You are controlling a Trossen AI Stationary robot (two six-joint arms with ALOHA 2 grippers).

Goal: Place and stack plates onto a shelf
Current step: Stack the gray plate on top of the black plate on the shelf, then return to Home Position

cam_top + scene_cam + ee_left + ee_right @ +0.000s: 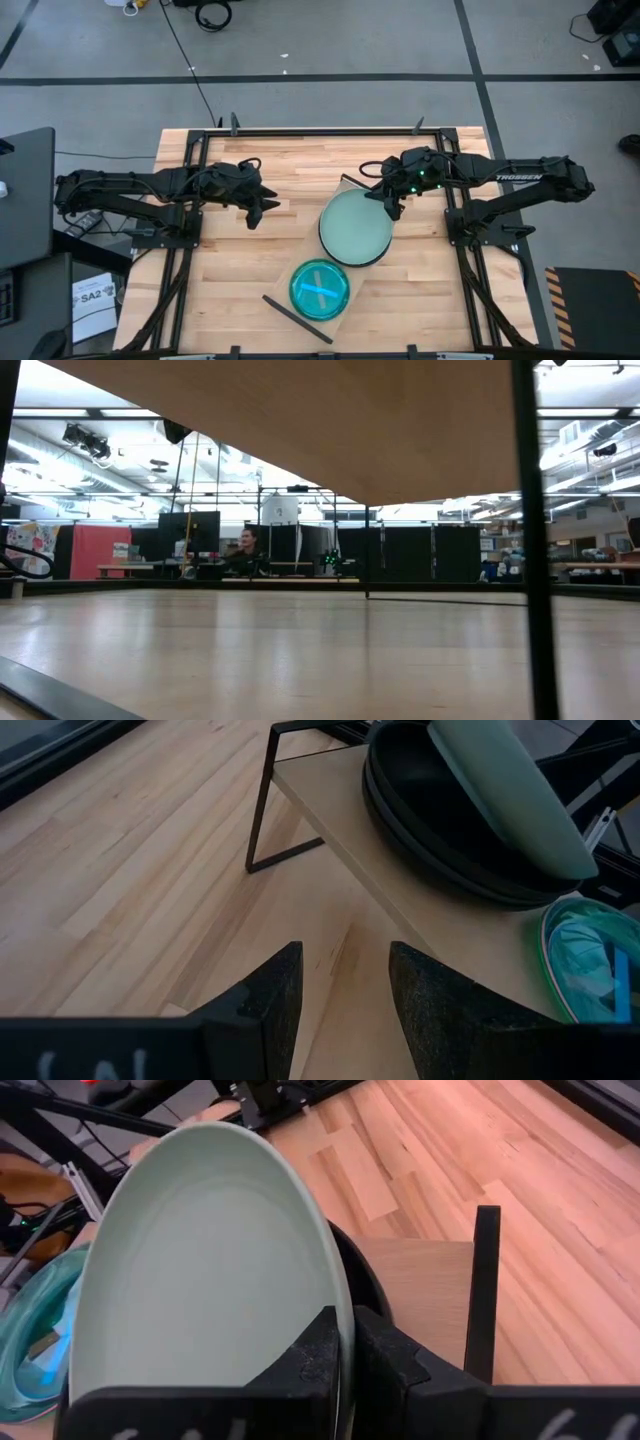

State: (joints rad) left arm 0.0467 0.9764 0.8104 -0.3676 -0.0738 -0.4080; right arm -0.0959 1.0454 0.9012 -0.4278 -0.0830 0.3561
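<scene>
The shelf [352, 272] is a light wooden board on dark legs, lying slantwise on the table. Black plates [440, 835] are stacked at its far end, with a pale mint-green plate [355, 225] on top of them. A translucent teal plate [320, 288] sits on the shelf's near end. My right gripper [391, 206] is shut on the mint-green plate at its right far edge. My left gripper [262, 208] hovers open over the bare table left of the shelf, with nothing between its fingers [270, 1005]. My right gripper pinches the mint-green plate's rim [343, 1302] between its two fingers, one over the plate's upper face and one under it. The fingers come slanting down from the table's right. The plate is tilted: the held edge is raised, and the opposite side lies over the black plates.
The shelf's far dark leg frame [268, 815] stands beyond the plates. Bare planked table [230, 270] lies left of the shelf. In the low view the shelf's underside [300, 420] and a leg [530, 540] fill the foreground, and a person sits far behind.
</scene>
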